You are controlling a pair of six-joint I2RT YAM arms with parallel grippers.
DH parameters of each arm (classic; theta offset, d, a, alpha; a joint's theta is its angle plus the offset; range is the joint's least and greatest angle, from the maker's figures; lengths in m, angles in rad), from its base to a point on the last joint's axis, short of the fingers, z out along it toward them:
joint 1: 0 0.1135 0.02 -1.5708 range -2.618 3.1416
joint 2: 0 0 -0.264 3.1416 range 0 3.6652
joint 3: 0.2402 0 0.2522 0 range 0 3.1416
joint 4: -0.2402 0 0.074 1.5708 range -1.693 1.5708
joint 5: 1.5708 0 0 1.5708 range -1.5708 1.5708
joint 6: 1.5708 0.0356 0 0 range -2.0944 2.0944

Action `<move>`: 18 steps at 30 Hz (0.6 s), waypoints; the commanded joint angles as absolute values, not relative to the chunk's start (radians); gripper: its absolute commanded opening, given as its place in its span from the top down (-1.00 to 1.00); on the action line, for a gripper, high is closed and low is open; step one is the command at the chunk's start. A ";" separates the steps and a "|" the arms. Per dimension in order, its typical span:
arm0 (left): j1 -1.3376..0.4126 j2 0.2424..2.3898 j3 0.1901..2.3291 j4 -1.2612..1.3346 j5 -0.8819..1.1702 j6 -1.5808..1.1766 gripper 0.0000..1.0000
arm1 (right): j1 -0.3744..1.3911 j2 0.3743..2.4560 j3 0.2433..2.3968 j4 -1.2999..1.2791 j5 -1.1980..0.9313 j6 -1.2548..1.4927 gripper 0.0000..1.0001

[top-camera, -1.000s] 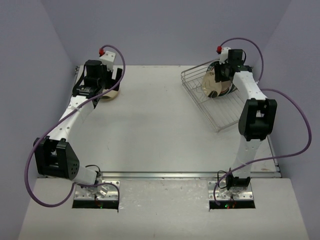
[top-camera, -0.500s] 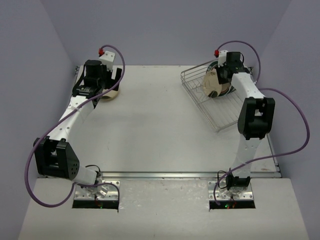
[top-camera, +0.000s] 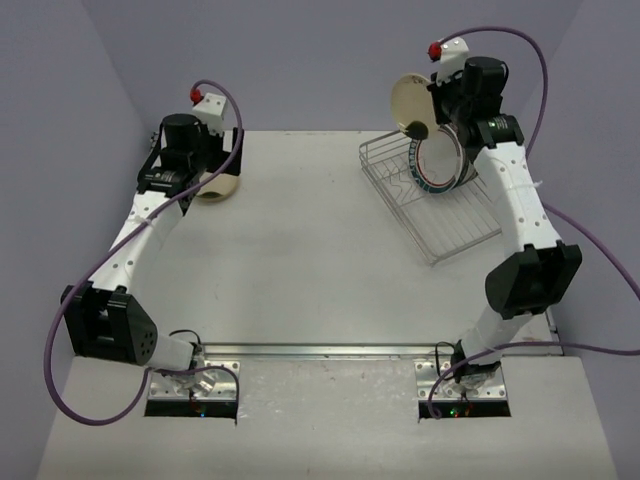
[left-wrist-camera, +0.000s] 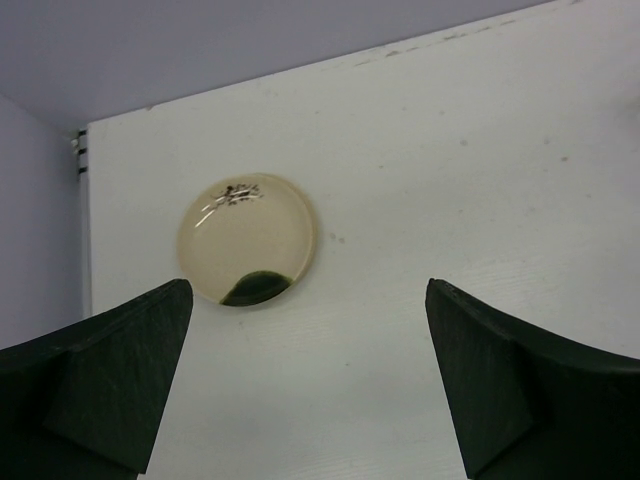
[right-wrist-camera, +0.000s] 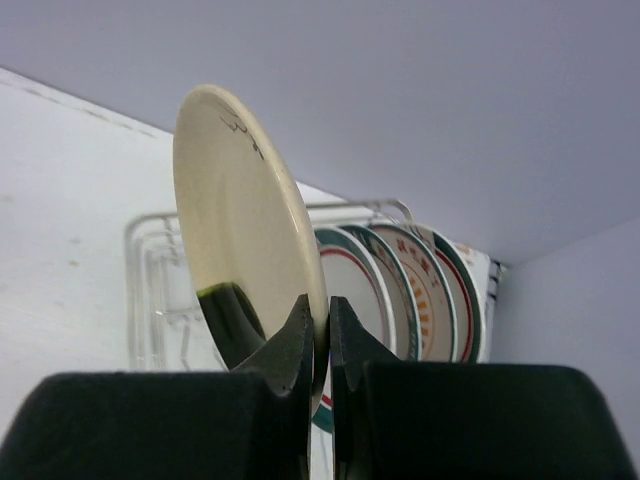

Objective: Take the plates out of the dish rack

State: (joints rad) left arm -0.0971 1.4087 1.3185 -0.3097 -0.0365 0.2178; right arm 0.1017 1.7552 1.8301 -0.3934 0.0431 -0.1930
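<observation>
Lifted above dish rack [top-camera: 455,225], right tool [right-wrist-camera: 325,322] clamps cream plate [right-wrist-camera: 235,215] (left tool [left-wrist-camera: 308,292] agape).

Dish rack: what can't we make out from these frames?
- Plate count in the dish rack: in the top view, the right arm partly covers the racked plates. In the right wrist view they overlap, and the held plate and right gripper hide their lower parts.
- Right wrist view: the rack floor is blocked by the gripper body.
- Top view: the plate on the table sits mostly under the left gripper.
</observation>
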 commanded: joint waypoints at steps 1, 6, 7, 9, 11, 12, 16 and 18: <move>-0.098 1.331 1.384 -0.315 0.303 0.126 -0.99 | 0.130 1.677 1.826 -0.457 -0.208 -0.056 1.00; -0.100 1.309 1.373 -0.281 0.606 0.019 -0.78 | 0.212 1.600 1.639 -0.417 -0.414 0.090 1.00; -0.100 1.313 1.375 -0.281 0.639 0.008 -0.75 | 0.235 1.588 1.608 -0.402 -0.441 0.120 1.00; -0.100 1.328 1.378 -0.285 0.686 -0.034 -0.64 | 0.263 1.572 1.564 -0.376 -0.487 0.162 1.00; -0.101 1.341 1.378 -0.292 0.719 -0.044 -0.54 | 0.288 1.567 1.543 -0.360 -0.523 0.203 1.00; -0.101 1.347 1.377 -0.296 0.732 -0.046 -0.50 | 0.299 1.567 1.539 -0.355 -0.544 0.223 1.00; -0.104 1.369 1.365 -0.321 0.789 -0.046 -0.37 | 0.340 1.578 1.545 -0.352 -0.597 0.256 1.00; -0.105 1.380 1.359 -0.335 0.826 -0.046 -0.34 | 0.366 1.582 1.547 -0.354 -0.598 0.254 1.00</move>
State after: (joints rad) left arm -0.0982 1.3625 1.3407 -0.3317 0.7002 -0.0227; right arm 0.3332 1.6033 1.5150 -0.4338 -0.5147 0.1925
